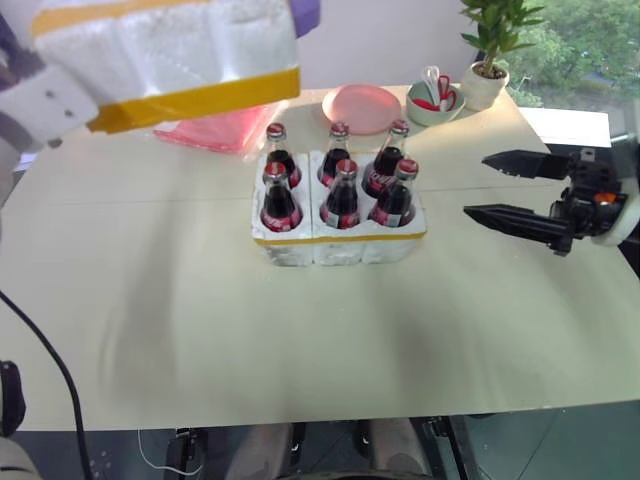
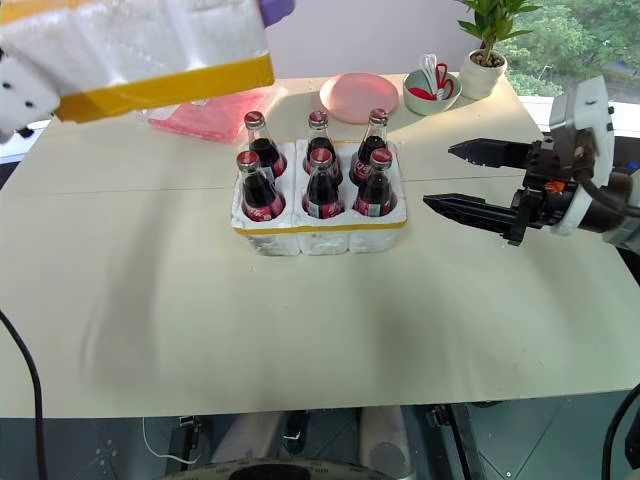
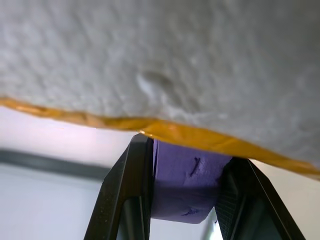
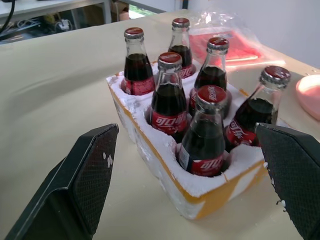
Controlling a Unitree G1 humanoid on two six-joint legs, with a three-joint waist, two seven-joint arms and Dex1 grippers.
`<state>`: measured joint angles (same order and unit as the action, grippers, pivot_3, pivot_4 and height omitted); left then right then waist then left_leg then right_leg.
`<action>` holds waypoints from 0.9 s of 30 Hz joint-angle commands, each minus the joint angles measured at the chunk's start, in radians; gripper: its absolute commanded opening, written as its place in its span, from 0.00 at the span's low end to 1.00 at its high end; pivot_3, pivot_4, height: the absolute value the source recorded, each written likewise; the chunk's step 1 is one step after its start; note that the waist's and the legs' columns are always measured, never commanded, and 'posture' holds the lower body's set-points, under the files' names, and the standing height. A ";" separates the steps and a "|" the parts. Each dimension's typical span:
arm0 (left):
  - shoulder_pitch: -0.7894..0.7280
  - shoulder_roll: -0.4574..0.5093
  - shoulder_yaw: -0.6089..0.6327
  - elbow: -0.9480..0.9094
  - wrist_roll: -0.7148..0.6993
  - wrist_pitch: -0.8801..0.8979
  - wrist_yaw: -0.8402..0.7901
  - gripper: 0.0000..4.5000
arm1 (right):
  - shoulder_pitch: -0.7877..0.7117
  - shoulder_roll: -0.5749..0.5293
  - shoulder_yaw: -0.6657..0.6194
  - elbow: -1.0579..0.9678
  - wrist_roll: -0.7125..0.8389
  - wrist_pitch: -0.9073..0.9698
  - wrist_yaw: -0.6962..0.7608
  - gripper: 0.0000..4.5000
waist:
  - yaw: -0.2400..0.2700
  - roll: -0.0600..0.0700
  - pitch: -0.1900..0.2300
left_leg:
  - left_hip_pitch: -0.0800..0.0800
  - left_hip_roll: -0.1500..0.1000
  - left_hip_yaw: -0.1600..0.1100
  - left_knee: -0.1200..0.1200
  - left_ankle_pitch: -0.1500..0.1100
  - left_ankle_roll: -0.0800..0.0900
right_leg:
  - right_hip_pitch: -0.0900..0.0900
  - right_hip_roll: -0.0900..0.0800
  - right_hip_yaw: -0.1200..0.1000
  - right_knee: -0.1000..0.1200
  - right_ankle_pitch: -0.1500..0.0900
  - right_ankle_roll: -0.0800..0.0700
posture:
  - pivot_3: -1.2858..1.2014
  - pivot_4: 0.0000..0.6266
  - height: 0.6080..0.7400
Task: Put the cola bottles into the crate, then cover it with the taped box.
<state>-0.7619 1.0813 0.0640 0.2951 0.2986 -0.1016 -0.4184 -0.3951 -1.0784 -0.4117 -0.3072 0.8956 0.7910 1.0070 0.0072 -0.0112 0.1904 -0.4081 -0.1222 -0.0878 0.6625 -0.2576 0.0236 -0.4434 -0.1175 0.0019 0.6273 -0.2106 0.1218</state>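
Bottles (image 1: 341, 178), six of them with red caps and red labels, stand upright in the wells of the crate (image 1: 338, 243), three along the far row and three along the near row. Each well holds one. The crate sits on the bench (image 1: 300, 340) near its middle, with a yellow tape band around its upper edge.

The box (image 1: 170, 50) is up in the air at the robot's left, well above the bench and to the left of the crate, tilted, with yellow tape along its edges. In the left wrist view the left gripper (image 3: 185, 165) has its fingers clamped on a purple piece (image 3: 184, 185) just under the box's taped edge; a bit of the same purple shows at the box's far end in the head views.

The right gripper (image 2: 468, 180) hangs level over the bench to the right of the crate, pointing toward it, its fingers spread wide apart with nothing between them and clear of the crate.

Beyond the crate lie a pink bag (image 1: 215, 128), a pink plate (image 1: 361, 107), a small bowl (image 1: 434, 102) and a potted plant (image 1: 490, 60).
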 commanded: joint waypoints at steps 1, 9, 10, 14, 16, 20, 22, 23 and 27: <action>-0.100 -0.034 -0.024 -0.136 -0.032 0.055 -0.083 0.35 | 0.008 0.002 -0.043 -0.021 0.002 -0.016 -0.008 1.00 | 0.004 0.000 0.000 | 0.000 0.000 0.000 0.000 0.000 0.000 | 0.000 0.000 0.000 0.000 0.000 0.000 | 0.52 0.24 1.00; -0.099 -0.157 -0.089 -0.429 -0.057 0.257 -0.232 0.35 | 0.041 0.011 -0.061 -0.052 0.015 -0.006 -0.038 1.00 | 0.003 0.000 0.000 | 0.000 -0.001 0.000 0.001 0.000 0.001 | 0.001 0.000 0.000 0.000 0.000 0.000 | 0.52 0.24 1.00; -0.088 -0.161 -0.101 -0.458 -0.045 0.283 -0.248 0.35 | 0.046 0.011 -0.064 -0.055 0.016 -0.005 -0.040 1.00 | 0.002 0.000 0.000 | 0.000 0.000 0.000 0.001 0.000 0.001 | 0.001 0.000 0.000 0.000 0.000 0.000 | 0.52 0.24 1.00; -0.037 -0.165 -0.139 -0.543 0.014 0.357 -0.279 0.35 | 0.052 0.011 -0.074 -0.062 0.024 0.000 -0.051 1.00 | 0.001 0.000 0.000 | 0.000 0.000 0.000 0.001 0.000 0.001 | 0.001 0.001 0.000 0.000 0.000 0.000 | 0.52 0.24 1.00; -0.008 -0.163 -0.162 -0.582 0.049 0.388 -0.295 0.35 | 0.050 0.012 -0.078 -0.064 0.031 0.004 -0.059 1.00 | 0.005 0.000 0.000 | 0.000 0.000 0.000 0.001 0.000 0.001 | 0.001 0.001 0.000 0.000 0.000 0.000 | 0.52 0.24 1.00; 0.021 -0.159 -0.198 -0.618 0.118 0.393 -0.307 0.35 | 0.044 0.014 -0.077 -0.066 0.045 0.007 -0.072 1.00 | 0.008 -0.001 0.001 | 0.000 0.000 0.000 0.001 0.000 0.001 | 0.001 0.000 0.000 0.000 0.000 0.000 | 0.52 0.24 1.00; 0.015 -0.184 -0.228 -0.611 0.160 0.390 -0.288 0.35 | 0.037 0.017 -0.074 -0.066 0.052 0.006 -0.079 1.00 | 0.008 -0.001 0.001 | 0.000 0.000 0.000 0.001 0.000 0.001 | 0.001 0.000 0.000 0.000 0.000 0.000 | 0.52 0.24 1.00; 0.013 -0.192 -0.243 -0.609 0.179 0.383 -0.284 0.35 | 0.035 0.018 -0.072 -0.066 0.054 0.005 -0.082 1.00 | 0.007 -0.001 0.001 | 0.000 0.000 0.000 0.001 0.000 0.001 | 0.002 0.000 0.000 0.000 0.000 0.000 | 0.52 0.24 1.00; 0.029 -0.202 -0.258 -0.626 0.214 0.357 -0.296 0.35 | 0.031 0.020 -0.073 -0.061 0.056 0.003 -0.090 1.00 | 0.007 -0.001 0.001 | 0.000 0.000 0.000 0.001 0.000 0.001 | 0.002 0.000 0.000 0.000 0.000 0.000 | 0.52 0.24 1.00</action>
<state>-0.7262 0.8685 -0.2151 -0.2952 0.4856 0.2709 -0.7177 -0.3450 -1.0581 -0.4474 -0.3516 0.9358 0.8010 0.9200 0.0142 -0.0124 0.1912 -0.4081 -0.1224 -0.0880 0.6640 -0.2574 0.0242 -0.4418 -0.1173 0.0020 0.6268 -0.2105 0.1222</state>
